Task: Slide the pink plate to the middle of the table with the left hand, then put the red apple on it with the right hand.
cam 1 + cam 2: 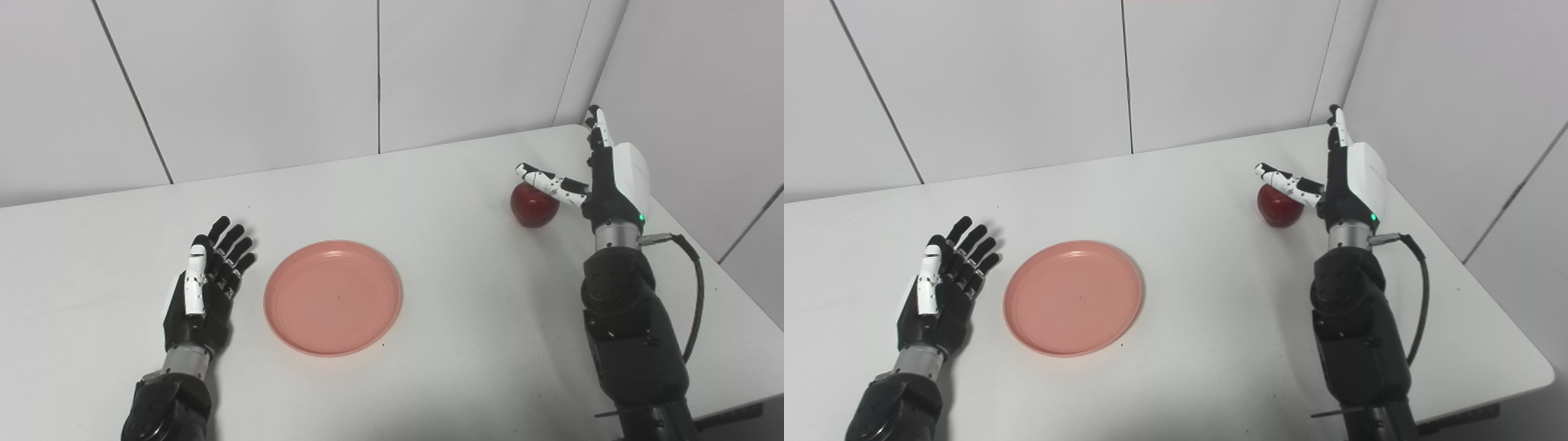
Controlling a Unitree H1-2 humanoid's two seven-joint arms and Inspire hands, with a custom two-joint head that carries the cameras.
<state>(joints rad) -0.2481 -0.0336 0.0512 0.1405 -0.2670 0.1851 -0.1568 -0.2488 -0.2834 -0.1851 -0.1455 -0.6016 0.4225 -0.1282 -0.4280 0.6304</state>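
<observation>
Right hand (609,177) wide open beside apple (534,206) (thumb over it); left hand (205,288) open, empty.

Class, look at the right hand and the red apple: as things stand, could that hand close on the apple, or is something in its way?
Probably yes. The right hand is open right beside the apple, its thumb over the top. Nothing lies between them; the plate sits well apart.

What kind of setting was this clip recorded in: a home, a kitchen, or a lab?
Most likely a lab or test booth, not a home: a bare white table boxed in by plain white wall panels, holding only a pink plate and a red apple.
</observation>
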